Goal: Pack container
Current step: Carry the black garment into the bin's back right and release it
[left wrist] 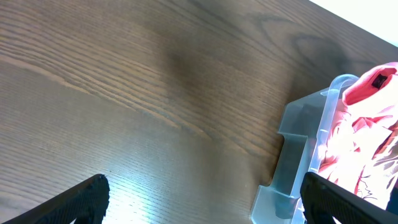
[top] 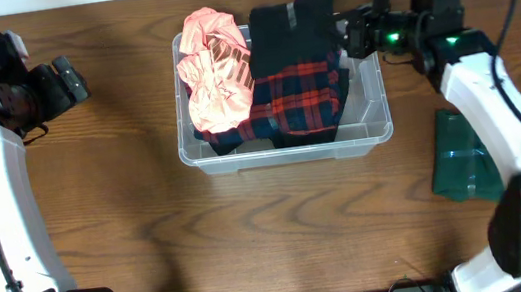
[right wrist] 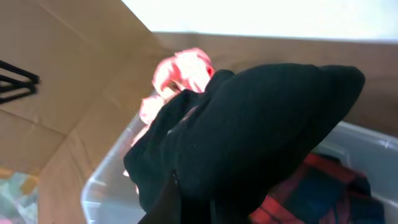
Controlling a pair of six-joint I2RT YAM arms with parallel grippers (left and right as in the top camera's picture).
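The right claw (top: 347,34) pinches the black cloth (top: 290,26) at the container (top: 287,153) rim. The left claw (top: 74,82) gapes wide, empty.

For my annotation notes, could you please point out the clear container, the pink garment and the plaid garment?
clear container (top: 287,153), overhead view, on its near wall.
pink garment (top: 216,79), overhead view, on its crumpled middle.
plaid garment (top: 300,100), overhead view, on its red-checked part.

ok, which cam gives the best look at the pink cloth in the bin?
Overhead: the pink cloth shows whole, lying in the left half of the container beside the black-and-plaid garment. Left wrist catches only one edge of it; right wrist sees a scrap behind that garment.
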